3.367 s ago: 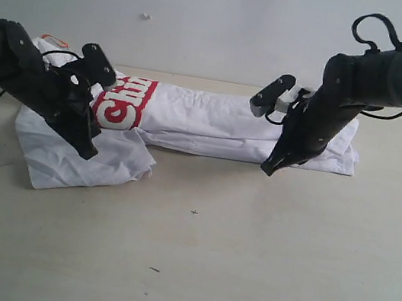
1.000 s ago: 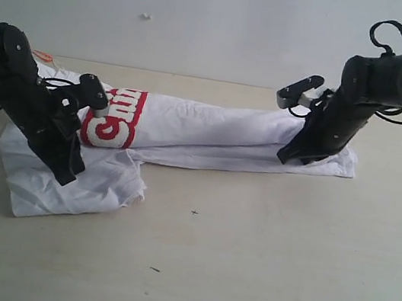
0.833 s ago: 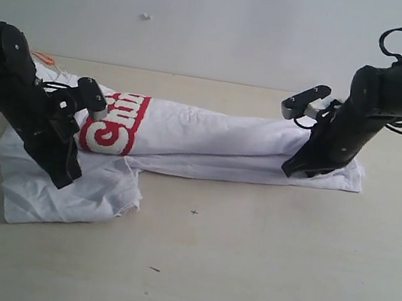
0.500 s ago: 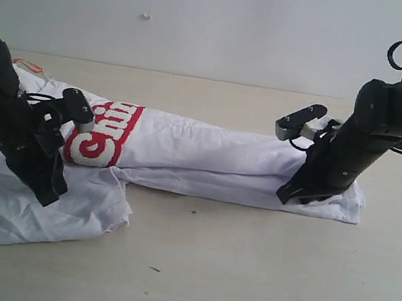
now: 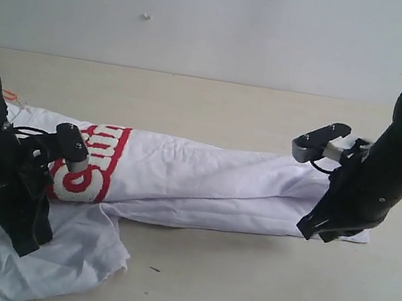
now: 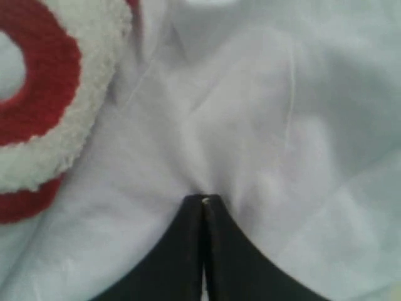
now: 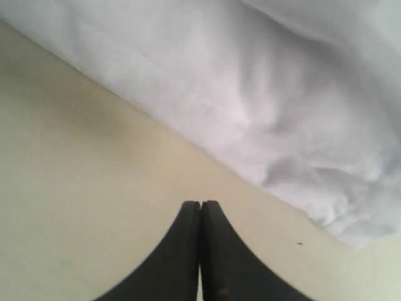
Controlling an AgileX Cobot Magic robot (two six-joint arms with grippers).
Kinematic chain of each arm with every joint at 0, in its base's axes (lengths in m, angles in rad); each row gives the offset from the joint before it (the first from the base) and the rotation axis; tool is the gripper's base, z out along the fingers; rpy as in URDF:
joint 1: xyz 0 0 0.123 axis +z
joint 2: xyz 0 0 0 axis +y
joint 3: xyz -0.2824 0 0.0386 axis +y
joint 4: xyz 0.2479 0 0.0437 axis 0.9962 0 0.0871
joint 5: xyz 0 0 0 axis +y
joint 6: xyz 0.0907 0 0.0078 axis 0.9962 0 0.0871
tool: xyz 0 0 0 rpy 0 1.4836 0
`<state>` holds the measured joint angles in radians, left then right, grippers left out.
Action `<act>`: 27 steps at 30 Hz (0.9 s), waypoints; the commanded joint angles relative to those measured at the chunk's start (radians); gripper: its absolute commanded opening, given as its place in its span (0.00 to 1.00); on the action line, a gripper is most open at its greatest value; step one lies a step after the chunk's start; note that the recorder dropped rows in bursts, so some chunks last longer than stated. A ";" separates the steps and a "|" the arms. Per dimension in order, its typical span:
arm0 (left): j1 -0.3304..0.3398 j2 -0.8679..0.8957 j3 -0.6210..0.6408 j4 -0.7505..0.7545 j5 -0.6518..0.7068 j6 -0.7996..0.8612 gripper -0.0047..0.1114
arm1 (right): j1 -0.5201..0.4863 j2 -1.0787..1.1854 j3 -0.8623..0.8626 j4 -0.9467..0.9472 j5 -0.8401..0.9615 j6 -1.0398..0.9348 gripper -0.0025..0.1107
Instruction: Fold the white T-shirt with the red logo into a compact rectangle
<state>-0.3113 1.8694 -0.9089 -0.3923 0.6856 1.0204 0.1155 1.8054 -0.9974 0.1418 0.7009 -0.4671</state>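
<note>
The white T-shirt lies folded into a long band across the table, its bunched end at the front left. The red logo shows near that end, and an orange tag peeks out behind the left arm. My left gripper points down into the bunched cloth. In the left wrist view it is shut, with shirt fabric puckering at its tips and the logo beside it. My right gripper is at the shirt's right end. It is shut over bare table, and the shirt's edge is a little beyond.
The beige table runs to a plain pale wall at the back. A few dark specks, such as one, lie on the table in front of the shirt. Nothing else stands on it.
Both arms have moved toward the table's front, and the shirt has slid that way with them. Its band is about as long as before and the right end sits farther right.
</note>
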 commanded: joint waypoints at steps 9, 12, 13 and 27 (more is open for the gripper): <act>0.105 -0.241 0.056 0.032 -0.219 -0.147 0.04 | 0.001 -0.165 0.033 0.016 -0.313 0.024 0.02; 0.097 -0.241 0.056 -0.059 -0.148 0.018 0.04 | 0.001 -0.130 0.001 0.016 -0.321 0.020 0.02; 0.092 -0.239 0.056 -0.083 -0.095 0.080 0.04 | 0.001 -0.121 -0.015 0.014 -0.298 0.013 0.02; 0.082 -0.251 0.056 -0.078 0.219 -0.077 0.68 | 0.001 -0.143 -0.077 0.069 -0.080 -0.029 0.02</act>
<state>-0.2247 1.6337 -0.8546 -0.5316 0.9058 1.0616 0.1155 1.6755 -1.0690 0.1880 0.6065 -0.4853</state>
